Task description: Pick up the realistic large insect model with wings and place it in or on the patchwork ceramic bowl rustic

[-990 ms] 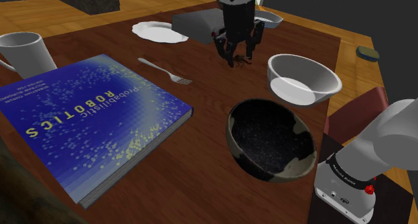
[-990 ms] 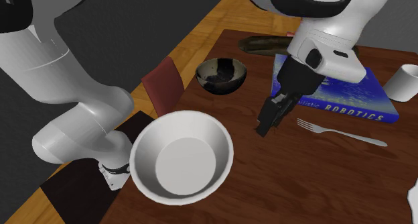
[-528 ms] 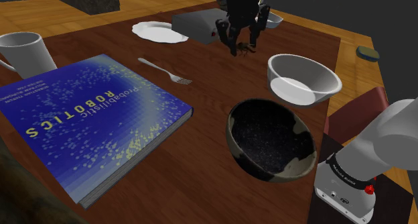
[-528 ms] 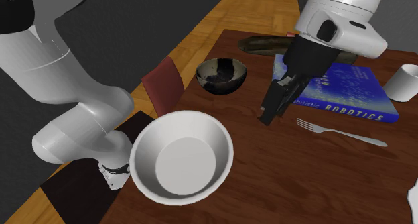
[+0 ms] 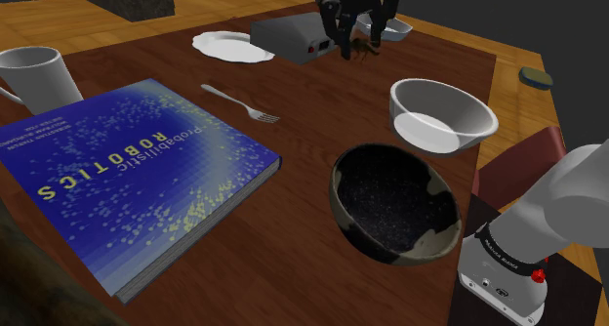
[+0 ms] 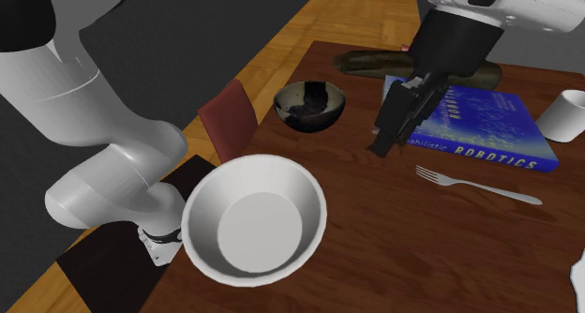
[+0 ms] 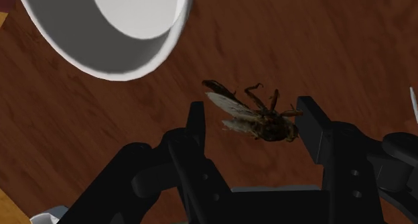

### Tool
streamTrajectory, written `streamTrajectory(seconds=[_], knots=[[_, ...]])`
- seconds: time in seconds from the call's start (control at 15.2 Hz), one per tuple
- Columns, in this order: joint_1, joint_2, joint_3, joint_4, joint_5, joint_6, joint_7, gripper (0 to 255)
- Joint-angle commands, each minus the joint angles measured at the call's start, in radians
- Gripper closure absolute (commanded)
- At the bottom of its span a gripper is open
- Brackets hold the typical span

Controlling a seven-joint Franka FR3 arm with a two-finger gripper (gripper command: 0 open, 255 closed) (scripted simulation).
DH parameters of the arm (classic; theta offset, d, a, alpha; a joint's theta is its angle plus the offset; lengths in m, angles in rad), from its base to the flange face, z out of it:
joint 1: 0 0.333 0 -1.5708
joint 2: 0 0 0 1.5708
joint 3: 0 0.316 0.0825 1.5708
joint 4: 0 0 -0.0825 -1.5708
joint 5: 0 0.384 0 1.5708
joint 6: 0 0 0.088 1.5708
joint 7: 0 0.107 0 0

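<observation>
A brown winged insect model point(image 7: 262, 124) hangs between my black fingertips, above the wooden table point(image 7: 301, 48). My gripper point(image 7: 254, 127) is shut on it, one finger at each end of its body. In the shoulder view the gripper point(image 5: 355, 41) holds the insect point(image 5: 364, 50) in the air over the table's far side. The dark speckled bowl with pale patches point(image 5: 394, 202) stands near the table's front edge, close to the stand, well apart from the gripper. The second exterior view has the gripper point(image 6: 382, 147) to the right of that bowl point(image 6: 309, 105).
A white bowl point(image 5: 439, 114) stands between the gripper and the dark bowl. A blue book point(image 5: 127, 178), a fork point(image 5: 239, 102) and a white mug point(image 5: 34, 75) lie toward the shoulder view's left. A white plate point(image 5: 230, 46) and a grey box point(image 5: 293, 36) sit at the back.
The gripper has risen from just above the table surface with the insect in it, moving up and slightly farther back. Nothing else has moved.
</observation>
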Motion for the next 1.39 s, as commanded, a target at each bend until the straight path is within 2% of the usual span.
streamTrajectory(seconds=[0.0, 0.2, 0.73, 1.32], knots=[[0.002, 0.008, 0.003, 0.034, -0.004, -0.028, 0.000, 255], [0.004, 0.021, 0.006, 0.078, -0.011, -0.061, 0.000, 255], [0.069, -0.111, 0.072, -0.033, 0.099, -0.080, 0.135, 255], [0.148, -0.177, 0.181, -0.061, 0.210, -0.117, 0.330, 255]])
